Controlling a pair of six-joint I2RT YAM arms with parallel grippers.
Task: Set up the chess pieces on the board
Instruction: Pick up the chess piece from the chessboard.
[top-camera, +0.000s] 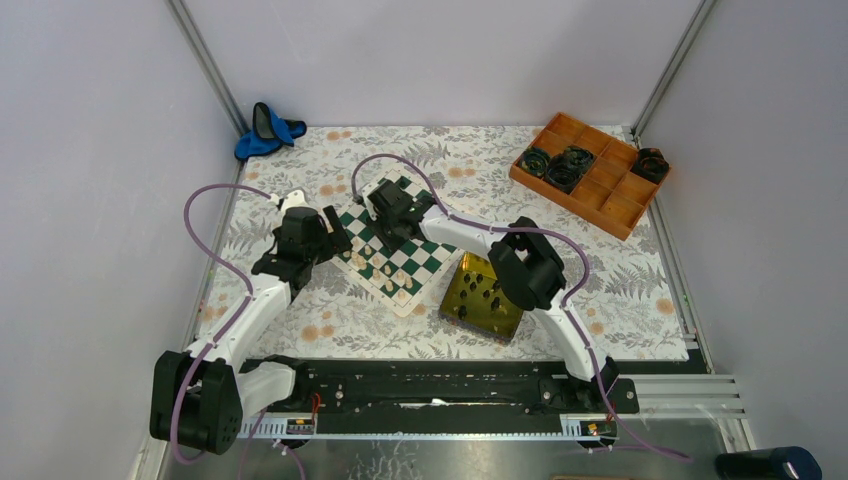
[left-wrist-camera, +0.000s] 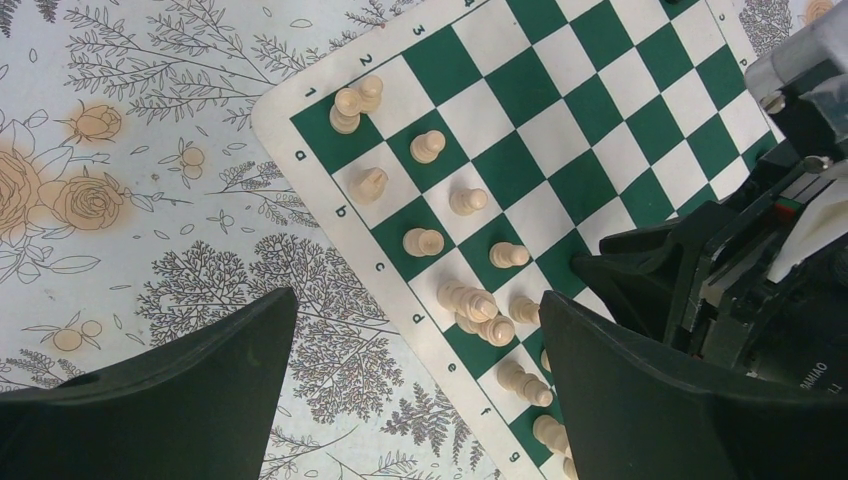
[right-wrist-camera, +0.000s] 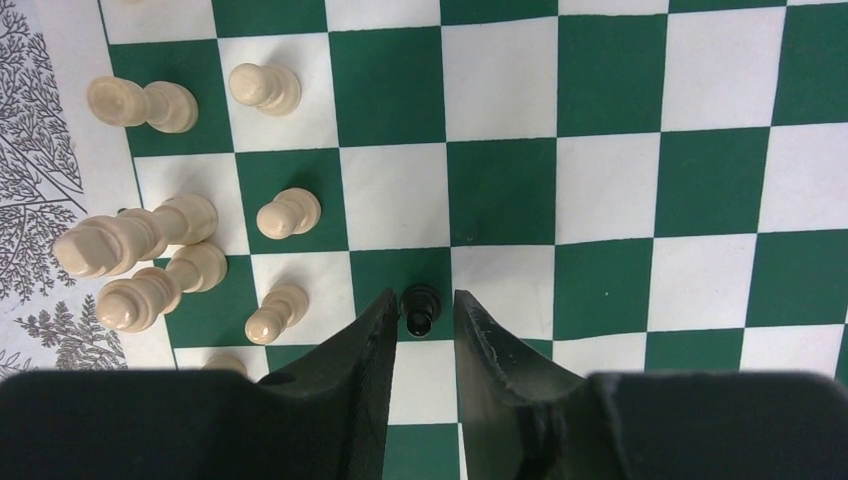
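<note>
The green and white board (top-camera: 432, 262) lies left of the table's centre. Several cream-white chess pieces (left-wrist-camera: 470, 300) stand crowded along its near-left rows, also in the right wrist view (right-wrist-camera: 130, 240). My right gripper (right-wrist-camera: 425, 293) is low over the board (right-wrist-camera: 500, 190), narrowly open. Its fingers stand either side of a small black pawn (right-wrist-camera: 420, 318) that stands on a green square; a slim gap shows on the right side. My left gripper (left-wrist-camera: 418, 298) is wide open and empty above the board's lettered edge (left-wrist-camera: 400, 290). Both grippers (top-camera: 335, 235) (top-camera: 390, 218) are over the board.
A yellow-gold tin tray (top-camera: 452, 300) with several black pieces (top-camera: 492, 290) sits right of the board, partly under the right arm. An orange compartment tray (top-camera: 590, 190) with black coils is at the back right. A blue object (top-camera: 268, 130) lies at the back left.
</note>
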